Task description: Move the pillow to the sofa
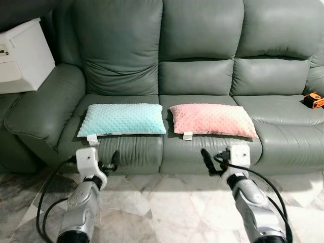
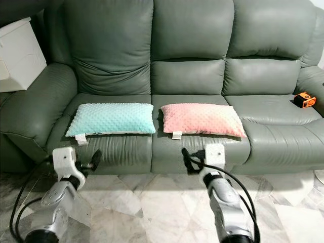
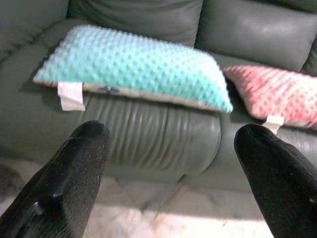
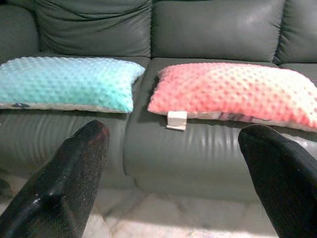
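Two dotted pillows lie flat on the grey-green sofa [image 1: 202, 76]: a teal pillow [image 1: 123, 119] on the left seat and a pink pillow [image 1: 212, 120] on the middle seat, each with a small white tag at its front edge. My left gripper [image 1: 110, 163] hangs open in front of the sofa's front face, below the teal pillow [image 3: 133, 67]. Below the pink pillow [image 4: 233, 91], my right gripper [image 1: 212, 161] is also open, holding nothing. Neither gripper touches a pillow.
An orange and black object [image 1: 314, 100] rests on the right seat. A white box-like unit [image 1: 23, 55] stands behind the left armrest. Marble floor [image 1: 167, 202] stretches between me and the sofa.
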Tool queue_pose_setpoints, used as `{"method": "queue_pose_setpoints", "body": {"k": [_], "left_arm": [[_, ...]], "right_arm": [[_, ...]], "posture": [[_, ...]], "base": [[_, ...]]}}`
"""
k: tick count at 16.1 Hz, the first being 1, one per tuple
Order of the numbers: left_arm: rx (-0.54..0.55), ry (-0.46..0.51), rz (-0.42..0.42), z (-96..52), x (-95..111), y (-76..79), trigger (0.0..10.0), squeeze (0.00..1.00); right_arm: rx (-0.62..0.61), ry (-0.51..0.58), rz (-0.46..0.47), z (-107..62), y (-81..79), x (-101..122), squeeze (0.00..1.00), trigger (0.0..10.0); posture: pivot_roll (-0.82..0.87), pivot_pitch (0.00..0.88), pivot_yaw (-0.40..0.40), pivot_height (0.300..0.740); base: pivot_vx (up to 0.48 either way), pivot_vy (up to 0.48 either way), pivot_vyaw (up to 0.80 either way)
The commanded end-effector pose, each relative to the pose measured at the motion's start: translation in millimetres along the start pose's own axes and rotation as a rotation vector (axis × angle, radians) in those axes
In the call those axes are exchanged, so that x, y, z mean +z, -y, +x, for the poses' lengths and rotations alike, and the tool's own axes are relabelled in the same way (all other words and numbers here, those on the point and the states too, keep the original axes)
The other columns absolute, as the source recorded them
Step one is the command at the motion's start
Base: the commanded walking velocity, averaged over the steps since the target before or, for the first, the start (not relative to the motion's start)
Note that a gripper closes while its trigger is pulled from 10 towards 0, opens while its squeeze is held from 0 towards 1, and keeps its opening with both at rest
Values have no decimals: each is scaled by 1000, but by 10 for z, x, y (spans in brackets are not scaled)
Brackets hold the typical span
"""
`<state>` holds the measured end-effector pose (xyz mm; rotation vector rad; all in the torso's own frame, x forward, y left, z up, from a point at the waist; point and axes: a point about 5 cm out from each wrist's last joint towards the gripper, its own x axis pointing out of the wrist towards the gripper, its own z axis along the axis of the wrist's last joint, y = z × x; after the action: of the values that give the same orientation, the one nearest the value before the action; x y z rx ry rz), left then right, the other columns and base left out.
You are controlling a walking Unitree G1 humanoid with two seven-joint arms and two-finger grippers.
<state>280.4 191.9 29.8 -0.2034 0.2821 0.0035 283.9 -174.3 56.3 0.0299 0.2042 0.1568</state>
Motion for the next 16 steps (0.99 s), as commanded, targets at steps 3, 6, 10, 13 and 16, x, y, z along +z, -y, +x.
{"method": "queue_pose_setpoints", "body": {"k": [3,6,10,13,16], "left_arm": [[4,-70,27,-37,-162,-106,10000,0],[24,-150,57,-98,-347,-240,10000,0],[106,-402,136,-311,-775,-483,10000,0],[145,-654,185,-664,-1183,-612,10000,0],[225,-682,134,-750,-1238,-687,10000,0]], "right_arm": [[-2,-8,11,-11,10,-10,0,10000],[-10,-49,10,1,55,-100,0,10000],[-110,-223,26,-71,335,-498,0,10000],[-150,-511,7,-386,371,-1082,0,10000],[-116,-670,-77,-594,307,-1352,0,10000]], "posture": [[-158,0,14,740],[-157,0,12,740],[-151,0,12,740],[-162,0,16,740],[-173,0,22,740]], "base": [[0,0,-775],[0,0,-769],[0,0,-770],[0,0,-769],[0,0,-769]]}}
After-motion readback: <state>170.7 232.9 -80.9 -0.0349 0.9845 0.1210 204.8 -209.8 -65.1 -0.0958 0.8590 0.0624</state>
